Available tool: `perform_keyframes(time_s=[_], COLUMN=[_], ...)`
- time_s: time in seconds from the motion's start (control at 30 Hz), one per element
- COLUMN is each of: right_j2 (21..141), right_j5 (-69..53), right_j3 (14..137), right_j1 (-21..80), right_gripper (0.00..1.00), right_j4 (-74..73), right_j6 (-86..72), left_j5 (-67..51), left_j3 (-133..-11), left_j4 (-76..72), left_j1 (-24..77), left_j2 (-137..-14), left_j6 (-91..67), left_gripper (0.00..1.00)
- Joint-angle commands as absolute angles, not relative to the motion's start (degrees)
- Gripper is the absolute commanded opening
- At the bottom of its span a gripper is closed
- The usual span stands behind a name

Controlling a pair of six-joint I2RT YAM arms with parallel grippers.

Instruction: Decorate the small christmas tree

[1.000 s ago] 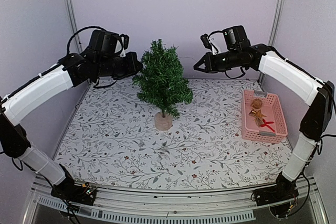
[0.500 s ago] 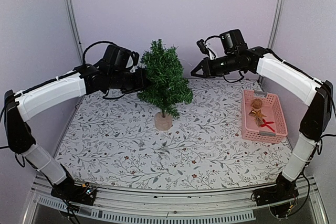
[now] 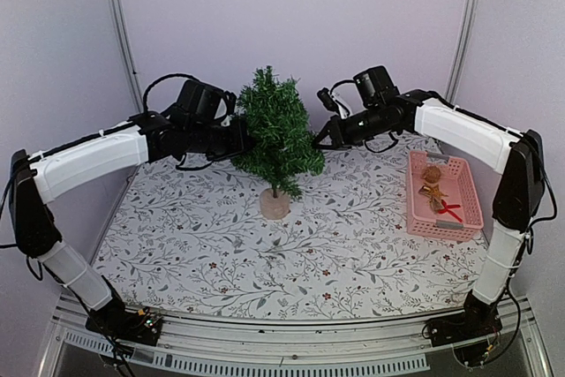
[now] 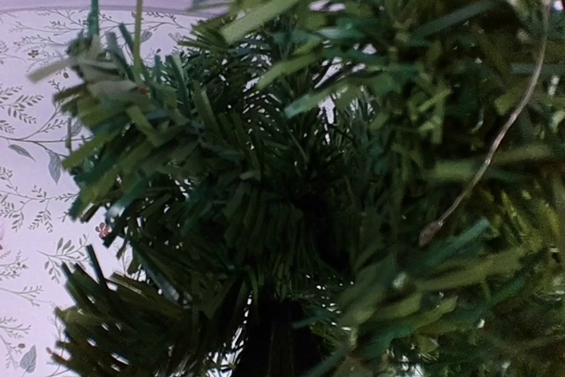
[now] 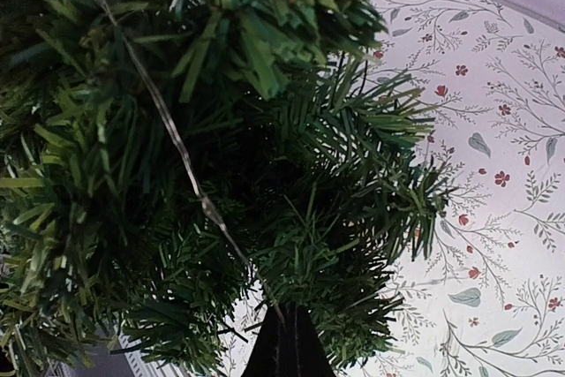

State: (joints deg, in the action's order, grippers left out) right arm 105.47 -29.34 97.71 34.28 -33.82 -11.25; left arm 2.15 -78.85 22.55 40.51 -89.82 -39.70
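Note:
The small christmas tree [image 3: 275, 134] stands mid-table on its light wooden disc base [image 3: 274, 205]. My left gripper [image 3: 247, 137] is pushed into the branches on its left side; in the left wrist view its dark tips [image 4: 274, 346] are shut and buried in needles. My right gripper [image 3: 320, 140] touches the tree's right side. It is shut [image 5: 287, 337] on a thin silvery wire [image 5: 177, 143] that runs up across the branches. The same wire [image 4: 499, 134] shows in the left wrist view, hanging to the right of the left tips and apart from them.
A pink basket [image 3: 411, 196] sits at the right edge of the table, holding a brown ball [image 3: 433, 174], a tan figure [image 3: 433, 193] and a red bow [image 3: 451, 211]. The floral tablecloth [image 3: 265, 253] lies in front of the tree. Walls close in behind and on both sides.
Both arms have closed in on the tree. The left gripper went right into the branches, and the right gripper came down and left to the tree's right side.

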Motion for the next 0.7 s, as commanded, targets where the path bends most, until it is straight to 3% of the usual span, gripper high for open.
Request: perform_keyframes(time_s=[0.0,0.13,0.3,0.5,0.67], right_j2=[106.83,105.67,103.47,100.93,98.49], right_j5=[-31.21,-30.77,-29.13,-27.73,-27.09], right_j3=[98.29,98.53,97.71,96.75,95.69], right_j1=[34.87,34.90,34.82,33.44,32.37], right_gripper=[0.00,0.00,0.09,0.21,0.49], right_j4=[-34.10,-34.16,-34.28,-34.50,-34.92], right_j6=[-10.89,-11.00,-11.12,-11.63,-12.01], left_j5=[2.58,3.15,4.58,6.66,7.57], left_j3=[-77.87,-77.21,-75.81,-74.22,-72.88], left_j4=[21.79,20.02,18.54,17.76,17.64], left_j1=[40.78,40.80,40.79,40.75,40.69], left_j2=[-90.39,-88.44,-85.38,-81.82,-79.20], left_j6=[-39.79,-39.26,-38.59,-38.08,-37.71], left_gripper=[0.00,0.00,0.00,0.14,0.28])
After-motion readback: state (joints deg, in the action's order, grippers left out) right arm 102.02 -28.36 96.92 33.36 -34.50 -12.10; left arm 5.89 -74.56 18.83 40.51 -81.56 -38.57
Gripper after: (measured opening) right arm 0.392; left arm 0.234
